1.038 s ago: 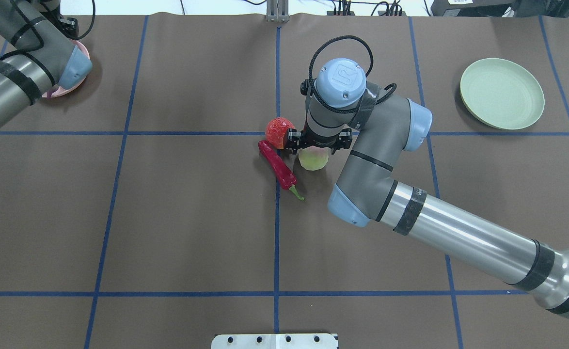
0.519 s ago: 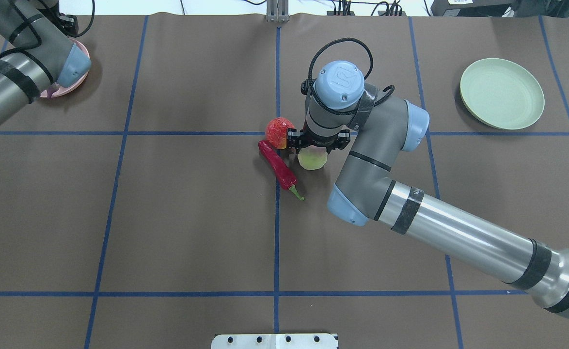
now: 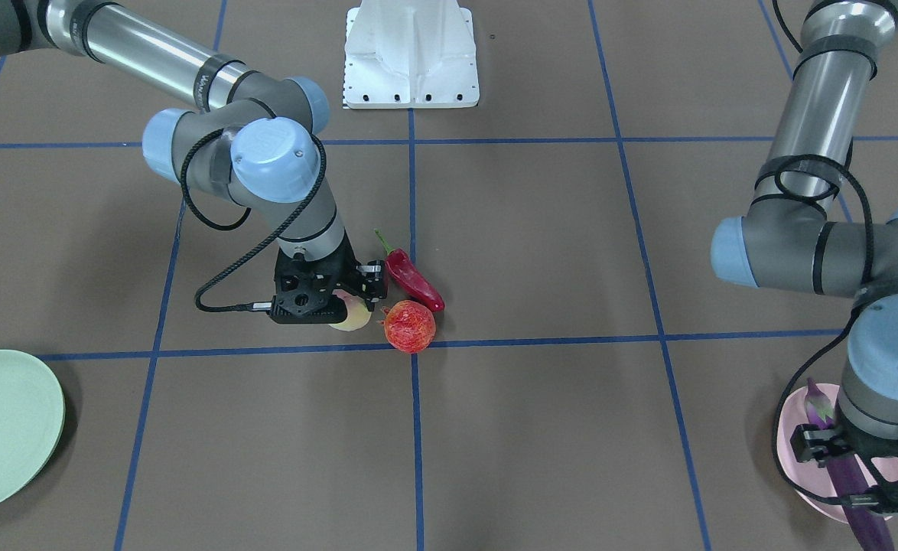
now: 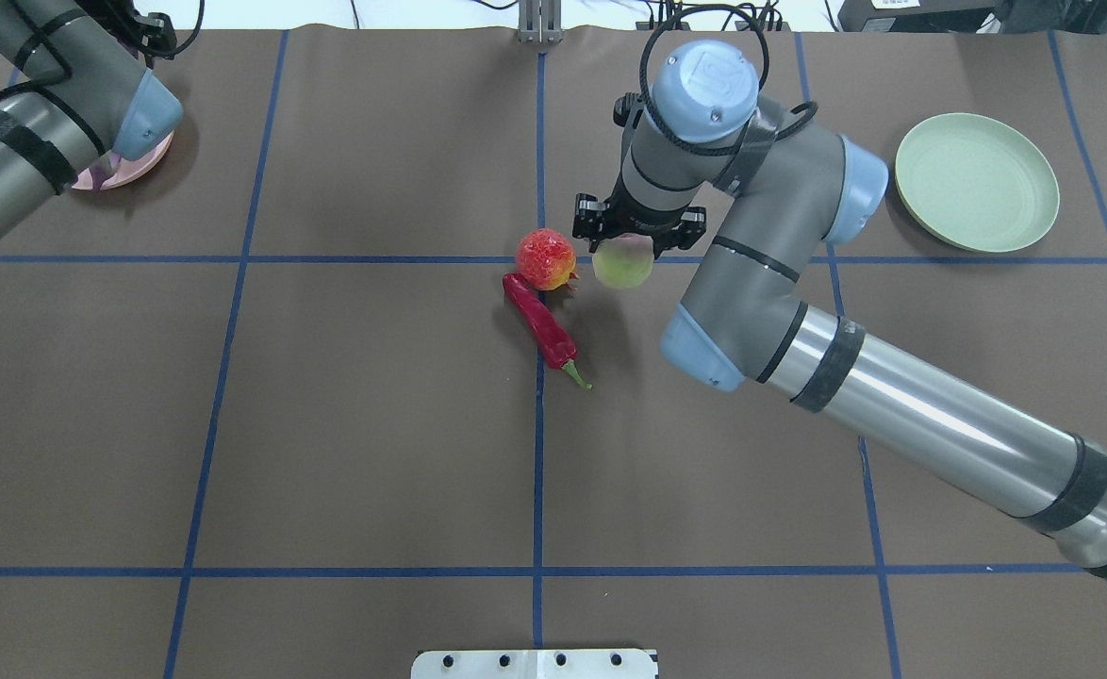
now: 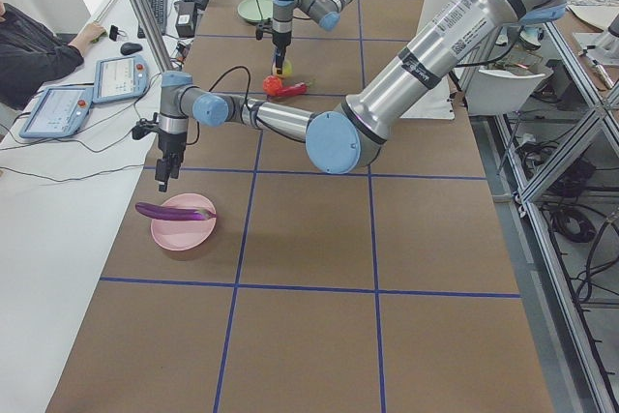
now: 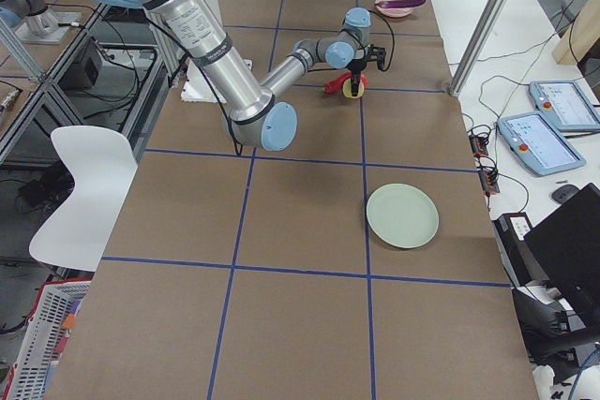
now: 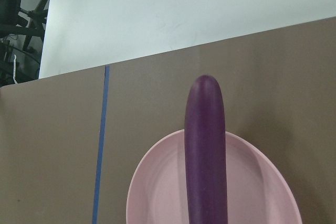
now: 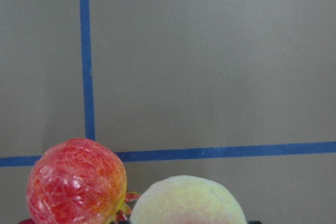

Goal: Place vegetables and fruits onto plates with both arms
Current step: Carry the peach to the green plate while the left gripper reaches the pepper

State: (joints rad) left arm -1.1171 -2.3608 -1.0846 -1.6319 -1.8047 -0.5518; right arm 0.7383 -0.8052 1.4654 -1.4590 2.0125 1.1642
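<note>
With jaws clamped on the peach (image 4: pixel 621 268), the right gripper (image 4: pixel 627 251) has the mint plate (image 4: pixel 976 181) well apart on the robot's right side.

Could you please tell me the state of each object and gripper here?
peach: held in the right gripper.
right gripper: shut on the peach.
red-orange fruit: loose on the table.
chili pepper: lying on the table.
eggplant: lying across the pink plate, one end overhanging.
pink plate: holding the eggplant.
green plate: bare.
left gripper: above the eggplant; wide open.
</note>
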